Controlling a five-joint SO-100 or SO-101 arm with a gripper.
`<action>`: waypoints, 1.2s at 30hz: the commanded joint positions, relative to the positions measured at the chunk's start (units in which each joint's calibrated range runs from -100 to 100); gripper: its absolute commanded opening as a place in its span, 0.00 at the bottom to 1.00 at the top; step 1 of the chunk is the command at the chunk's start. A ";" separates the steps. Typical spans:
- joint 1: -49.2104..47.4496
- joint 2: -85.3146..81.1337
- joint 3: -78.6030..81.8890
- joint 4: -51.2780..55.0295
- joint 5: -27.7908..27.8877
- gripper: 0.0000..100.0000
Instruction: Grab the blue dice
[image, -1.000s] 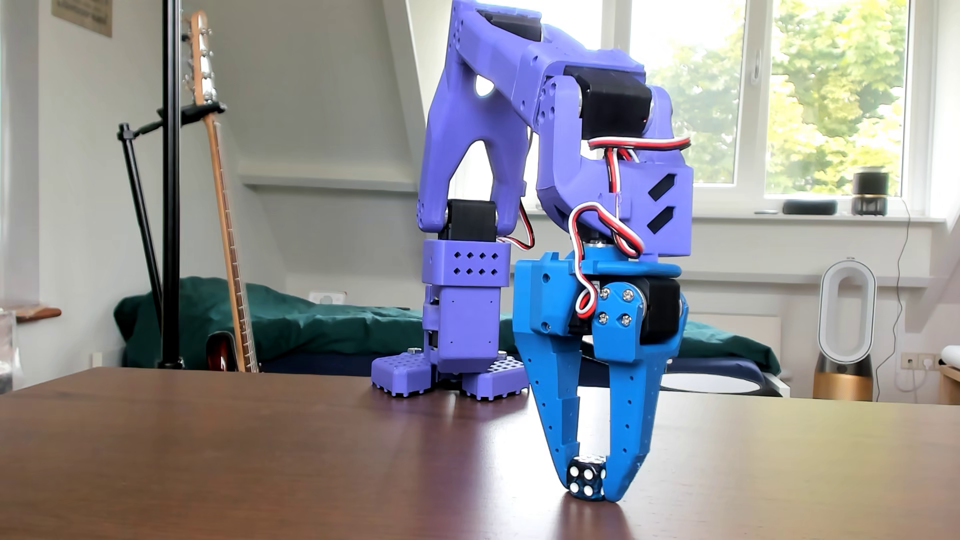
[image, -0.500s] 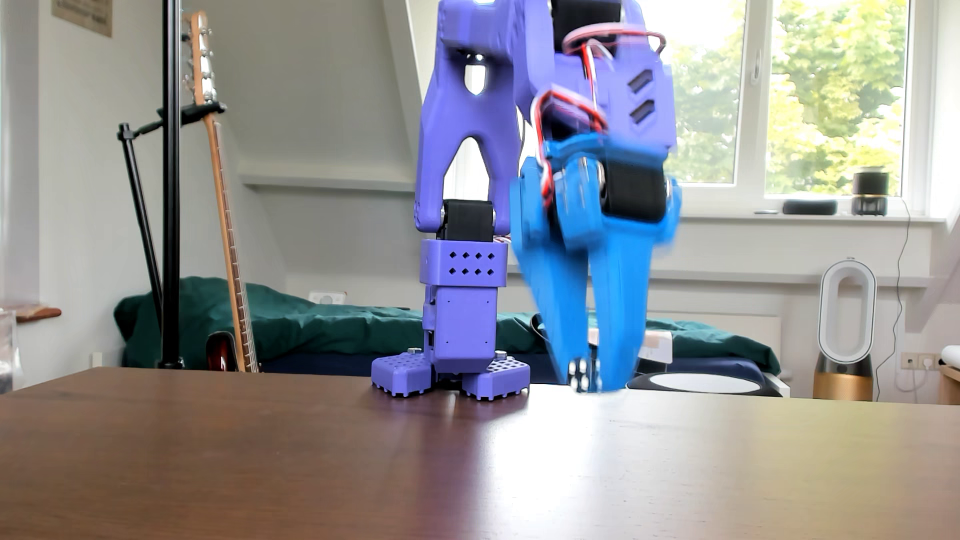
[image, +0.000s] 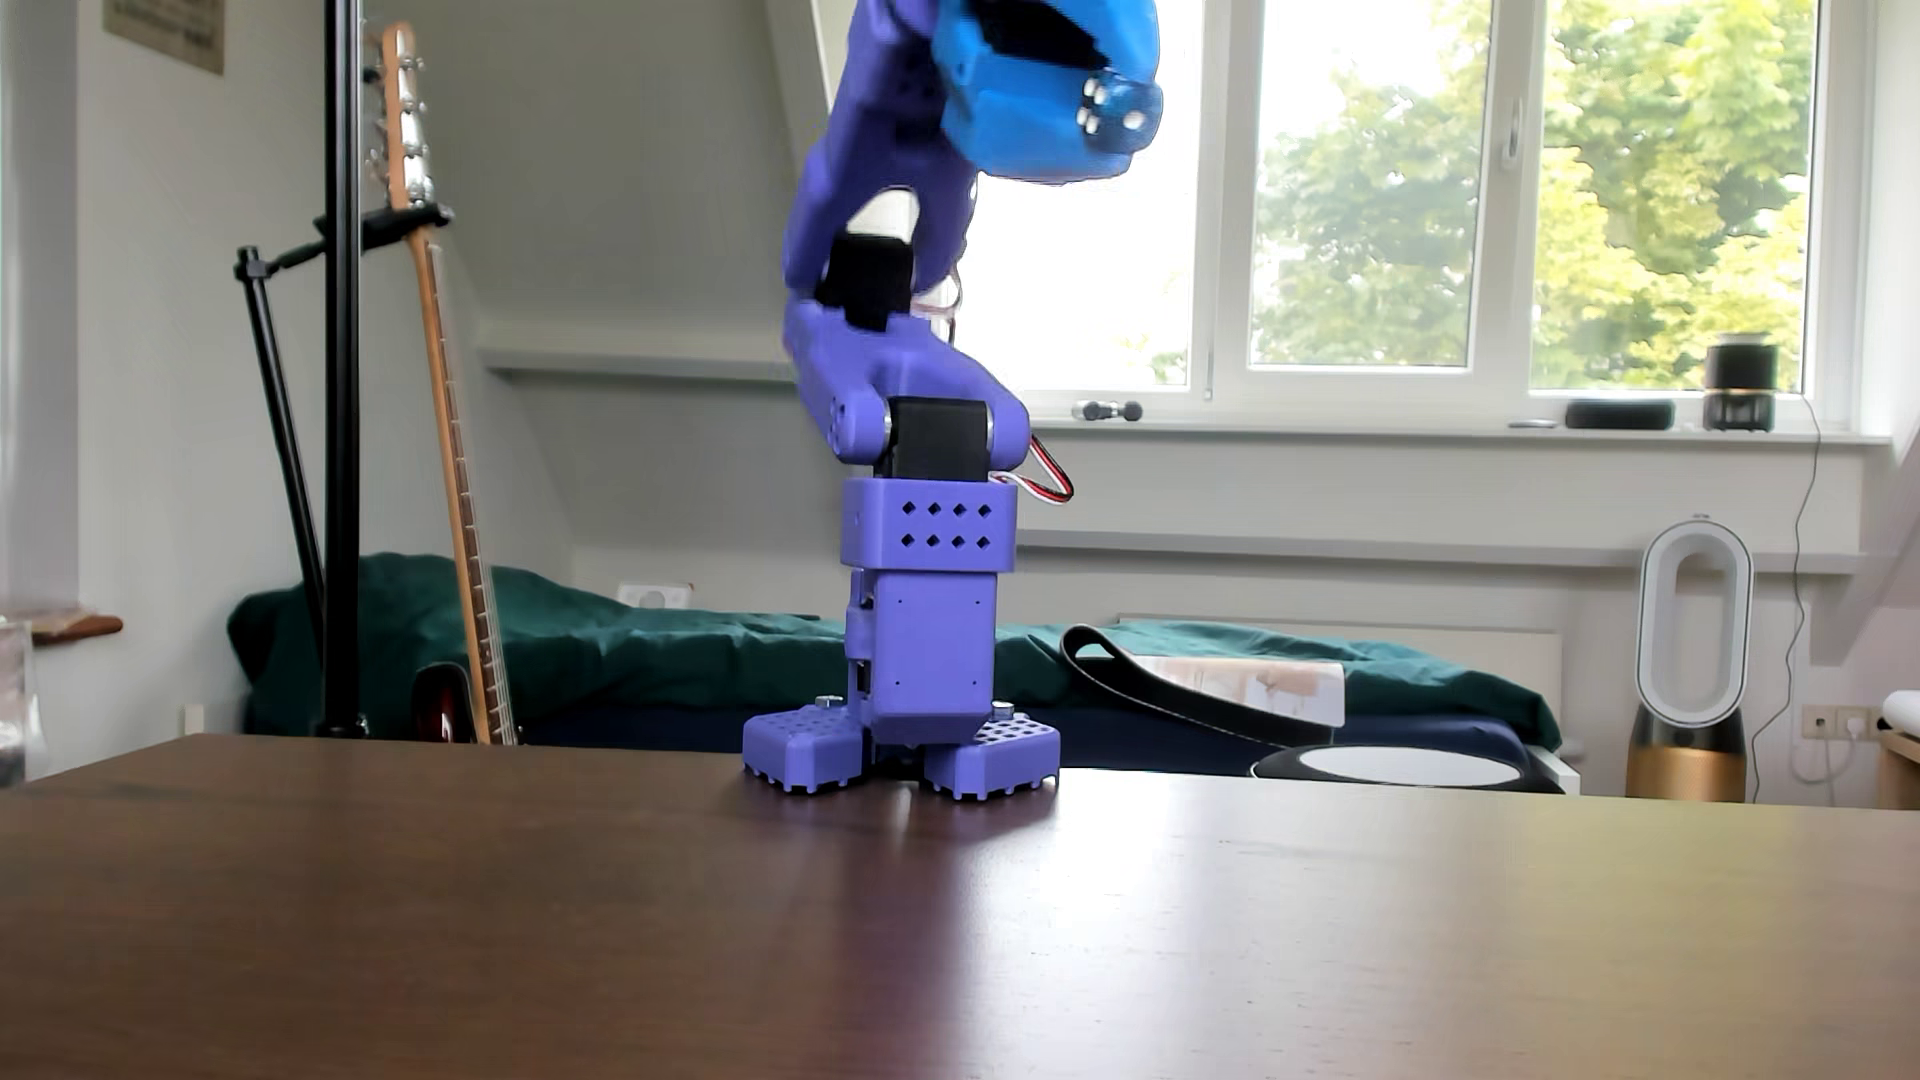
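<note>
In the other view the purple arm (image: 883, 343) stands on the far side of the table and is raised high. Its bright-blue gripper (image: 1114, 106) is at the top of the frame, partly cut off by the top edge and pointing right. A small translucent dark-blue dice (image: 1132, 108) with white pips sits between the jaw tips, high above the table. The jaws are closed against it from above and below.
The arm's base (image: 902, 750) is fixed at the far edge of the brown wooden table (image: 935, 935). A black stand pole (image: 341, 363) and a guitar (image: 457, 467) stand behind the table on the left. A bed and a window lie beyond.
</note>
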 joint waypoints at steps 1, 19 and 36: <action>4.08 -5.23 10.46 -8.67 -0.28 0.02; 6.87 -1.80 13.63 -17.65 -0.18 0.02; 12.60 6.49 12.72 -22.61 0.14 0.02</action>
